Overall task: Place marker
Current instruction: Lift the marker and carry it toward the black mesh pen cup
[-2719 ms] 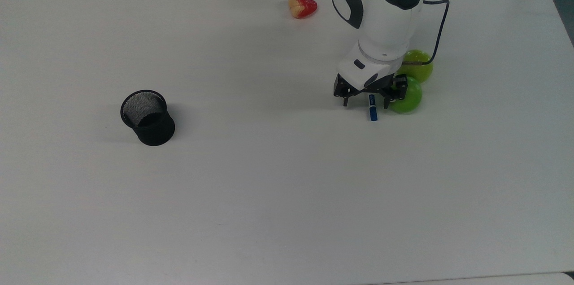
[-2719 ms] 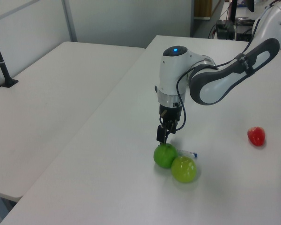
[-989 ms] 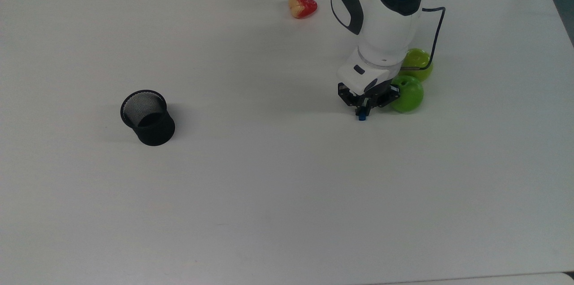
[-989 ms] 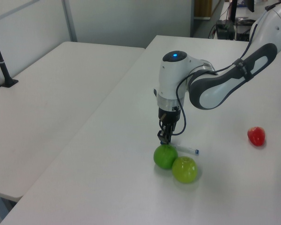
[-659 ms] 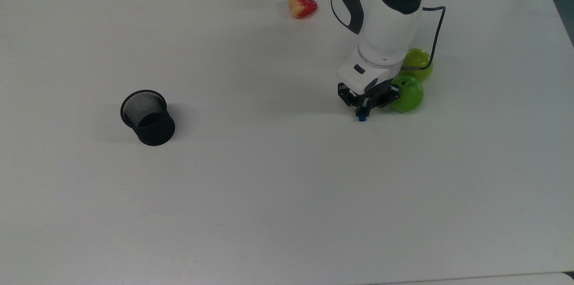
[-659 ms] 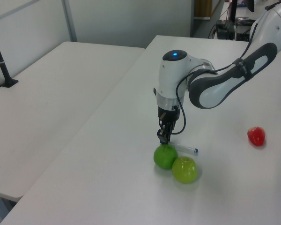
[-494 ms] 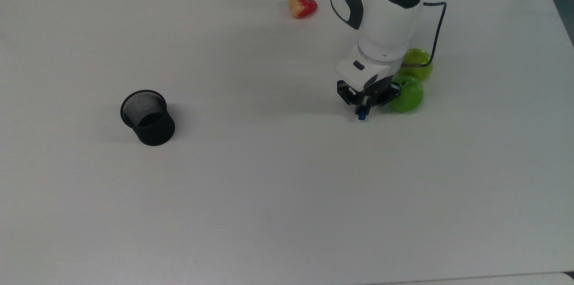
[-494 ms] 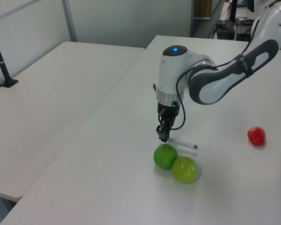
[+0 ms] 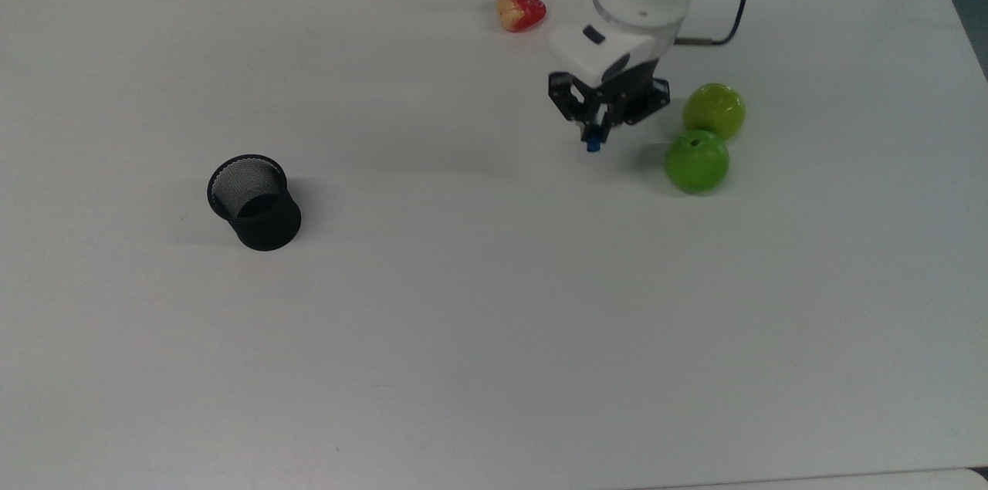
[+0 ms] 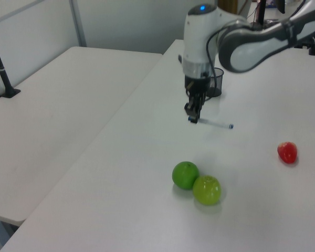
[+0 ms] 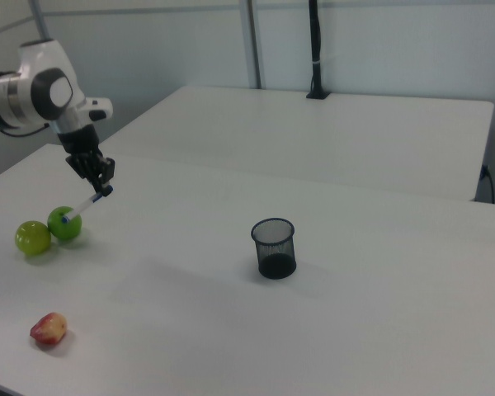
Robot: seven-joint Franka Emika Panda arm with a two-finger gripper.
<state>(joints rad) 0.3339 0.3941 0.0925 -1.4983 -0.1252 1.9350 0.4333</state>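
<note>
My gripper (image 9: 597, 129) is shut on one end of the marker (image 9: 593, 144), a slim white pen with blue ends. The gripper hangs well above the table. In the left view the marker (image 10: 212, 123) sticks out nearly level to the right of the gripper (image 10: 193, 113). In the right view the marker (image 11: 84, 206) slants down and left from the gripper (image 11: 105, 185), its far end in front of a green apple. From above, the marker's blue tip pokes out below the fingers, and the gripper hides the barrel.
Two green apples (image 9: 697, 160) (image 9: 714, 110) sit side by side at the top view's right of the gripper. A red fruit (image 9: 521, 10) lies near the far edge. A black mesh cup (image 9: 255, 201) stands upright far to the top view's left, with bare table between.
The gripper closed on the marker beside the apples, then rose with it and shifted toward the top view's upper left, away from the apples. The apples stayed put.
</note>
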